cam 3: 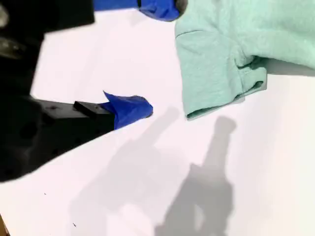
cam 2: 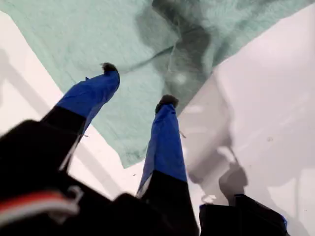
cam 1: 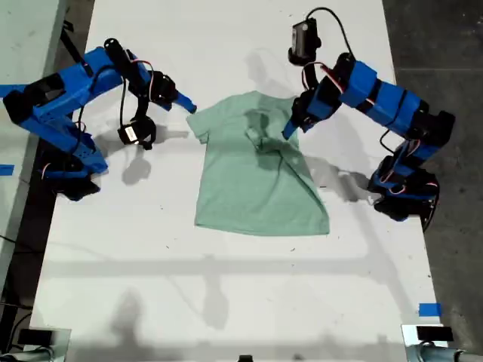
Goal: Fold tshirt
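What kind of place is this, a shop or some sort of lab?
Most likely a robotics lab or test bench, not a shop: two blue robot arms are mounted on a plain white table, a pale mint-green cloth t-shirt lies between them, and blue tape marks the table's edge.

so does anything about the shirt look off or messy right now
Yes. The tshirt is lopsided: the sleeve on the exterior view's right is folded in over the chest, leaving a diagonal ridge, while the other sleeve lies flat. My first end effector hangs open over the fold; my second end effector is open beside the flat sleeve.
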Robot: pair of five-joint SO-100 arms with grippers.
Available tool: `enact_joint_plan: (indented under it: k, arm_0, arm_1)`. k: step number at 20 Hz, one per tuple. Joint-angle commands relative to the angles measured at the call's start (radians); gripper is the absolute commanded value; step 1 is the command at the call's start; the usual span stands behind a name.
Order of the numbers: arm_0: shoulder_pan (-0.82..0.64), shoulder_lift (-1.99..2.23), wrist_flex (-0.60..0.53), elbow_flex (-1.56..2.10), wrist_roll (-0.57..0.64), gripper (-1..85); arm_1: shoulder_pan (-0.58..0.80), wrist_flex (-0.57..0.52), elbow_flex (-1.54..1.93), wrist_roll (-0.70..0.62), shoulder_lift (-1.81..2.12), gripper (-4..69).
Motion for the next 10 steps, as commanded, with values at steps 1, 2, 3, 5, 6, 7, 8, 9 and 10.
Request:
enact_joint_plan:
  k: [1, 2, 3, 5, 6, 7, 8, 9, 10]
  arm_0:
    - [-0.020, -0.104, -0.023, -0.094, 0.014, 27.9]
    - [-0.026, -0.156, -0.043, -0.106, 0.015, 28.1]
    - [-0.032, -0.215, -0.055, -0.126, 0.018, 28.2]
    - [-0.037, -0.336, -0.055, -0.195, 0.018, 28.3]
    - [-0.037, -0.394, -0.060, -0.230, 0.018, 28.3]
    - [-0.041, -0.453, -0.063, -0.267, 0.018, 28.3]
    - [-0.055, -0.515, -0.061, -0.304, 0.020, 28.3]
    - [-0.067, -0.571, -0.058, -0.342, 0.023, 28.3]
    - [-0.081, -0.627, -0.051, -0.387, 0.029, 28.1]
  arm_1:
    - [-0.023, -0.008, 0.008, 0.017, 0.118, 18.8]
    - [-0.029, -0.008, 0.020, 0.021, 0.141, 18.5]
    - [-0.037, -0.006, 0.031, 0.028, 0.164, 18.3]
    - [-0.051, -0.006, 0.058, 0.040, 0.213, 17.7]
    - [-0.055, -0.006, 0.075, 0.046, 0.236, 17.4]
    - [-0.060, -0.006, 0.091, 0.051, 0.259, 17.1]
    - [-0.063, -0.006, 0.106, 0.057, 0.282, 17.0]
    - [-0.066, -0.006, 0.121, 0.061, 0.305, 16.8]
    - [-0.071, -0.006, 0.138, 0.066, 0.331, 16.6]
